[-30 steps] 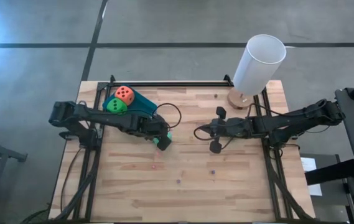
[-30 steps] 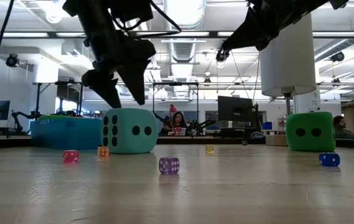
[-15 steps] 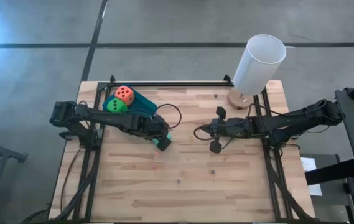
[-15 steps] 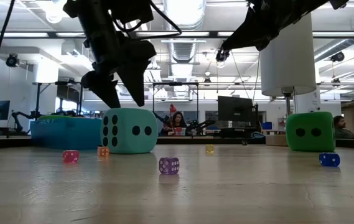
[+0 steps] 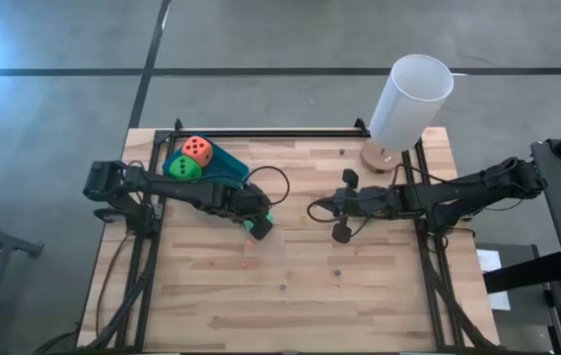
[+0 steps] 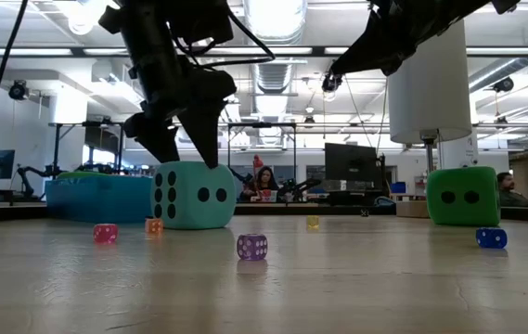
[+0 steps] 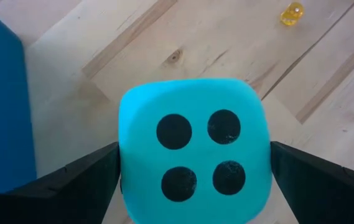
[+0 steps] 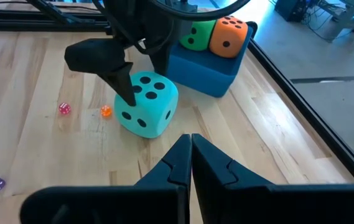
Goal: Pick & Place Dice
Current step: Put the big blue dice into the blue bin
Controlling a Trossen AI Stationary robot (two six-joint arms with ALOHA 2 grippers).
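Note:
The teal die [image 6: 189,195] stands on the table, four pips up in the left wrist view [image 7: 192,149]. My left gripper [image 6: 187,158] hangs open right above it, one finger over each side of its top; I cannot tell whether they touch. One green die [image 5: 183,169] and the orange-red die [image 5: 197,150] sit in the blue tray [image 5: 226,166]. The other green die [image 6: 463,195] rests on the table at the low view's right, hidden in the high view. My right gripper [image 8: 191,142] is shut and hovers mid-table [image 5: 313,210].
Several tiny dice lie scattered on the wood: pink [image 6: 105,233], orange [image 6: 153,226], purple [image 6: 251,246], yellow [image 6: 312,223], blue [image 6: 491,237]. A tall white cylinder on a round wooden foot [image 5: 410,99] stands at the far right corner. The near half of the table has free room.
My left gripper has come down a little toward the teal die's top, still open. The dice have not moved.

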